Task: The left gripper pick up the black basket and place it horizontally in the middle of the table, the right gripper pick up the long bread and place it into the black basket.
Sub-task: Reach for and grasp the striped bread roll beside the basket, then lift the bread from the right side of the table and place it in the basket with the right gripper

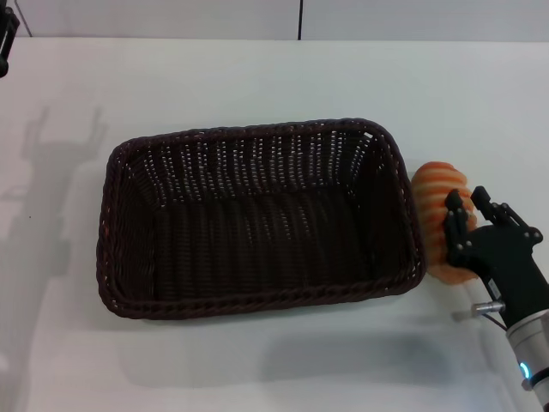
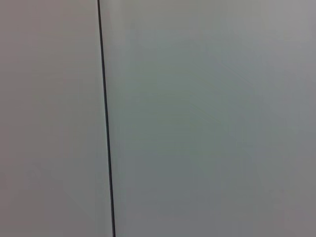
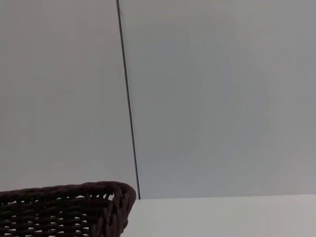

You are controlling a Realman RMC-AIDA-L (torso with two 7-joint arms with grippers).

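Observation:
The black basket (image 1: 257, 219) lies lengthwise across the middle of the white table (image 1: 257, 77), open side up and empty. One corner of it shows in the right wrist view (image 3: 74, 207). The long bread (image 1: 436, 202), orange-brown with cream stripes, is just off the basket's right rim. My right gripper (image 1: 467, 206) has come in from the lower right and its black fingers are slightly apart and opening at the loaf's right side. Whether the loaf rests on the table or hangs just above it is unclear. Only a dark sliver of my left gripper (image 1: 4, 43) shows at the far left edge.
A pale wall with a dark vertical seam (image 2: 104, 123) stands behind the table and fills the left wrist view. The seam also shows in the right wrist view (image 3: 128, 108). Bare tabletop lies left of, behind and in front of the basket.

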